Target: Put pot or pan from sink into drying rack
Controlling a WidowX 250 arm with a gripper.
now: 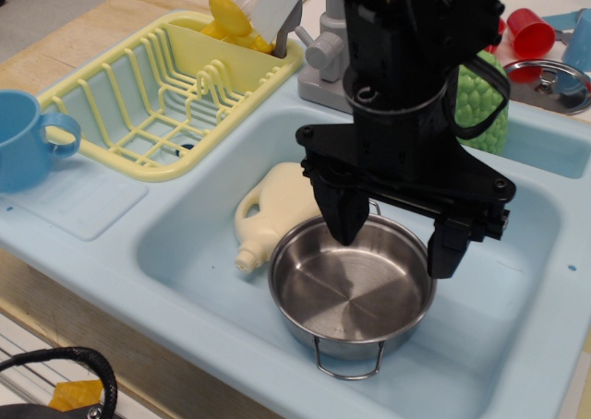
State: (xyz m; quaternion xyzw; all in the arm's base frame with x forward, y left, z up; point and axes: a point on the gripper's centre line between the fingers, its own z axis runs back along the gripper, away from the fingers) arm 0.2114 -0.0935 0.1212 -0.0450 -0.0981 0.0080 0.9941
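The pot (346, 294) sat upright on the floor of the sink (517, 299), 1 wire handle pointing to 6 o'clock. At the pot's 10 o'clock a cream bottle (272, 207) lay on its side, touching the rim. Over the pot's 3 o'clock edge hung the gripper (397, 244), jaws spread wide, grasping nothing, its 2 fingers straddling the right rim. The drying rack (171, 91) stood well off at 10 o'clock, a blue mug (23, 137) beyond it.
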